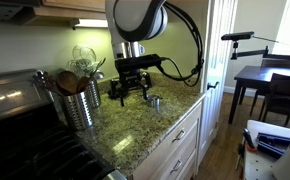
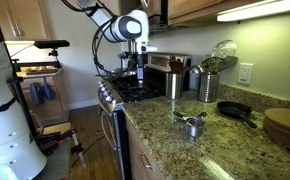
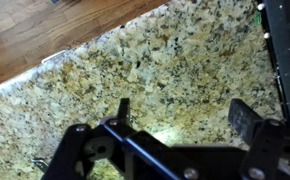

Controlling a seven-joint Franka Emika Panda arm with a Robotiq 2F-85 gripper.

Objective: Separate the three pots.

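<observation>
The small shiny silver pots [image 2: 192, 124] sit bunched together on the granite counter [image 2: 165, 145]; I cannot tell how they are nested. In an exterior view they show as one small silver shape [image 1: 156, 102] just beside my gripper [image 1: 130, 94]. The gripper hangs over the counter, open and empty, a little to the side of the pots. In the wrist view the two dark fingers [image 3: 185, 115] are spread wide over bare granite [image 3: 155, 60]. Only a pot's handle shows in the wrist view, at the lower left.
A ribbed steel canister with wooden spoons [image 1: 80, 100] stands next to the stove [image 1: 15, 110]. A black frying pan [image 2: 235, 112] and a wooden plate [image 2: 283, 125] lie behind the pots. The counter edge drops to wooden floor [image 3: 25, 30].
</observation>
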